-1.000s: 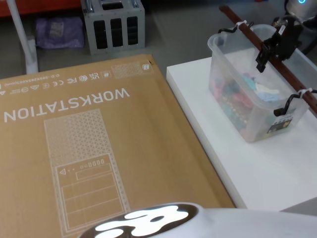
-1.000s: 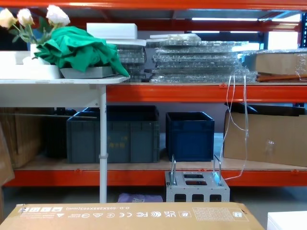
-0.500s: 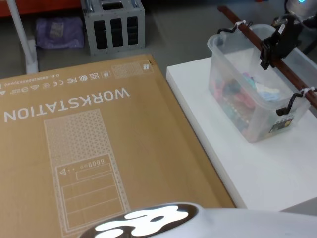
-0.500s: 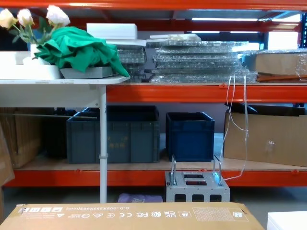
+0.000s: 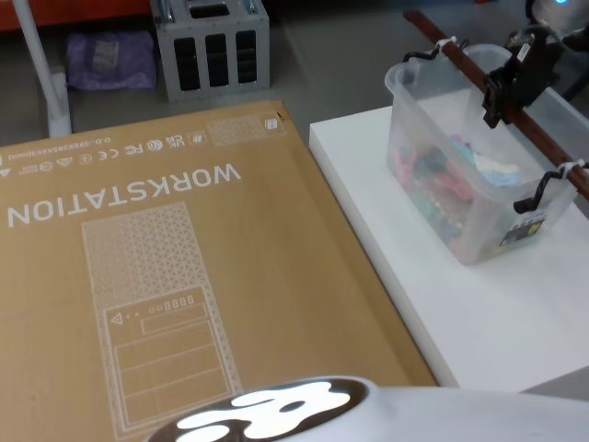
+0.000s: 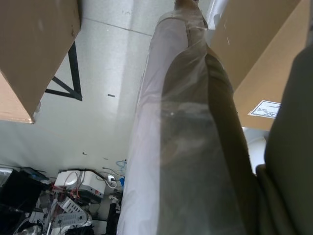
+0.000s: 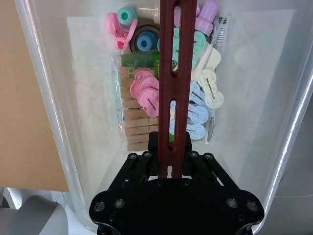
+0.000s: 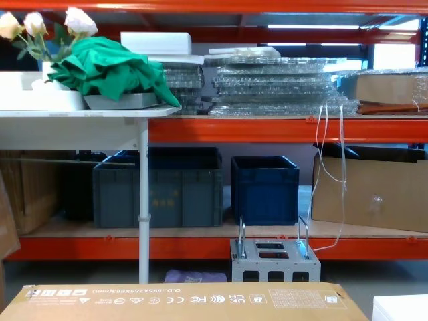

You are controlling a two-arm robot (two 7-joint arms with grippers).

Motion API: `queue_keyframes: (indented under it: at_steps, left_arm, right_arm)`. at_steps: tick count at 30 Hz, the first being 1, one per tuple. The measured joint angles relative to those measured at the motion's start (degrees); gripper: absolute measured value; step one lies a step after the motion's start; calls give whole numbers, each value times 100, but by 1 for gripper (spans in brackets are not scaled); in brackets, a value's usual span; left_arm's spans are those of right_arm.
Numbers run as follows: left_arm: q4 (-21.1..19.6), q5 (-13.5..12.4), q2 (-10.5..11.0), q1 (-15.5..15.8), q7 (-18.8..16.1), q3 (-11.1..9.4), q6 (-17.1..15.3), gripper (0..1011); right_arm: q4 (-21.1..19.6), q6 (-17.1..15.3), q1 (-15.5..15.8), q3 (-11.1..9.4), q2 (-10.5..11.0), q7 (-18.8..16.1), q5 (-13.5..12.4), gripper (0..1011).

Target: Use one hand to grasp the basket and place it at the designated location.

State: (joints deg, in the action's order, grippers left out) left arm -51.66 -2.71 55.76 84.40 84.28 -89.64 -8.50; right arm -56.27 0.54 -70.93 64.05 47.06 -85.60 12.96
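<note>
right claw [image 5: 504,90] clamped shut on the dark red wooden bar [image 5: 550,147], about midway along its length. in the right wrist view, claw [image 7: 171,149] closed around that bar [image 7: 174,73] from both sides, no gap showing between fingers and wood. bar laid along the open top of the basket [image 5: 405,138], hung from the rim by black hooks [image 5: 419,57] at either end. basket on the far right part of the white counter [image 5: 479,318], near the counter's back edge; whether its base rests on the surface or hangs just clear: cannot tell. inside, coloured clips and wooden pegs [image 7: 146,93] heaped on the bottom, well below the thick rim [image 7: 46,122]. broad bare stretch of counter in front of the basket and to its left. left edge of the counter just beside a large flat cardboard box [image 5: 184,276]. beyond the box, open grey floor with a grey metal frame [image 5: 210,41].
</note>
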Motion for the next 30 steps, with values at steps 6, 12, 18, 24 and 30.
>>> queue_keyframes:
  at_steps: [6,12,18,24,30]
  left_arm:
    - [0,0,0,0,0,0,0,0]
    - [0,0,0,0,0,0,0,0]
    - [0,0,0,0,0,0,0,0]
    - [0,0,0,0,0,0,0,0]
    - [0,0,0,0,0,0,1,0]
  right_arm:
    - [-59,-19,1,-12,36,12,7,234]
    - [-115,-32,-2,-30,64,34,9,234]
    - [-264,-42,-36,-87,149,72,21,234]
    - [-491,-45,-117,-178,259,96,25,234]
    - [-749,37,-303,-302,351,106,21,234]
